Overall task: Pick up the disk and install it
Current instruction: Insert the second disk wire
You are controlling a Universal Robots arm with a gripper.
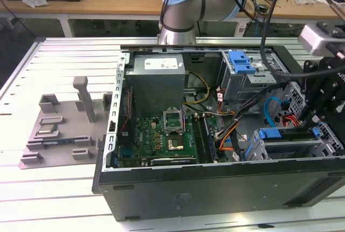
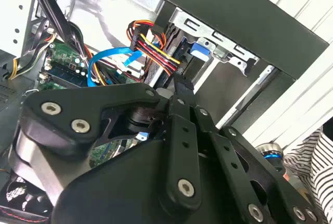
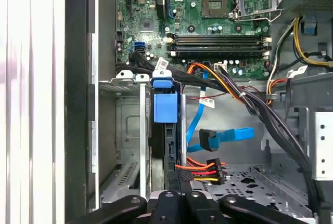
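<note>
The disk (image 3: 169,141) stands on edge in a slot of the grey drive cage (image 3: 127,130) at the case's front corner. Its blue carrier end (image 3: 165,107) points toward the motherboard. My gripper (image 3: 178,197) sits at the disk's other end, with the black fingers (image 3: 165,200) part open. In the exterior view the gripper (image 1: 315,127) hangs at the exterior view's right of the open case, over the cage (image 1: 280,146), where the disk shows as a dark strip (image 1: 294,133) behind a blue tab. In the second wrist view the gripper (image 2: 179,86) reaches into the cage.
A blue data cable (image 3: 229,136) and a red, orange and yellow power plug (image 3: 205,169) lie loose right beside the slot. Thick black cables (image 3: 270,120) cross nearby. The power-supply box (image 1: 156,78), motherboard (image 1: 161,135) and a second cage (image 1: 242,76) fill the case. A striped sleeve (image 2: 312,151) is close by.
</note>
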